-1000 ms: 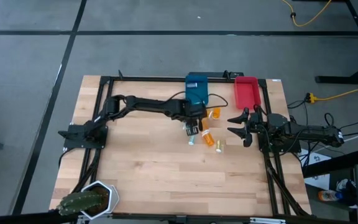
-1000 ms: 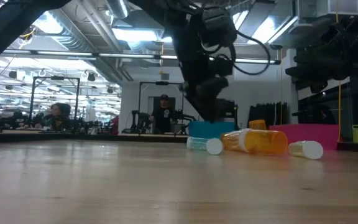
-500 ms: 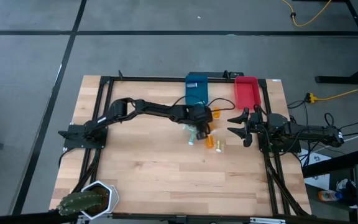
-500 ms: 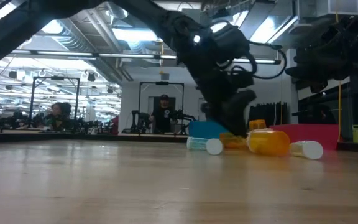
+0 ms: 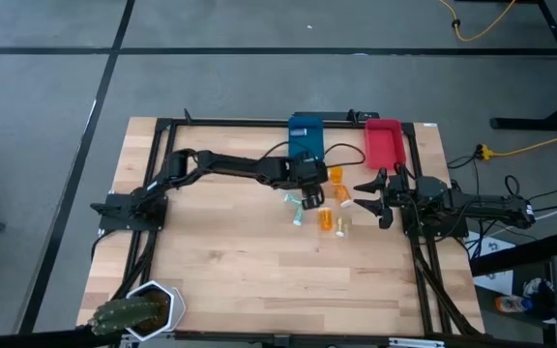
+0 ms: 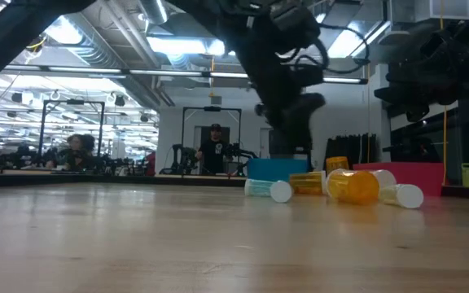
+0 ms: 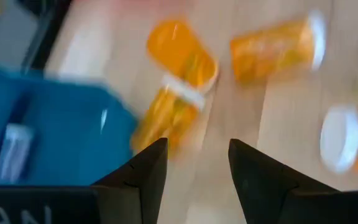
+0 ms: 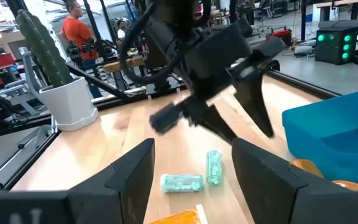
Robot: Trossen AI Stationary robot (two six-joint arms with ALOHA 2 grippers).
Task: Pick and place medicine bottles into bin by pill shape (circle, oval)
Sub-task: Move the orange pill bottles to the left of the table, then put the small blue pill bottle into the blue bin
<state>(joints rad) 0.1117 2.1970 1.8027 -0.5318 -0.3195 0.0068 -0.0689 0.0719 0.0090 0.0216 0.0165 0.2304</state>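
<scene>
From above, my left end effector (image 5: 309, 200) hangs over the middle of the worktop (image 5: 230, 271), just in front of the blue bin (image 5: 306, 135), its fingers parted with nothing between them. My left wrist camera confirms this: bare wood shows in the gap, and orange bottles (image 7: 180, 93) lie ahead beside the blue bin's wall (image 7: 48, 130).

My right end effector (image 5: 368, 196) waits near the worktop's right edge, in front of the red bin (image 5: 383, 142), fingers spread and empty, pointing toward the bottles.

The medicine bottles (image 5: 329, 219) lie scattered between my two end effectors, most on the wood, but a pale one in the blue bin. The overhead camera shows orange ones (image 5: 336, 176) near the blue bin and two teal ones (image 5: 298, 217) by my left end effector. The low camera adds that they lie on their sides: a pale one with a white cap (image 6: 269, 190), orange ones (image 6: 352, 185) beside it, and a clear one (image 6: 403, 195) at the end of the row.

My right wrist camera alone shows the two teal bottles (image 8: 182, 182) clearly, lying apart, with my left arm (image 8: 210, 56) standing over them beside the blue bin (image 8: 334, 134). It also shows a potted cactus (image 8: 58, 74) at the worktop's corner and a person (image 8: 76, 28) in the room beyond.
</scene>
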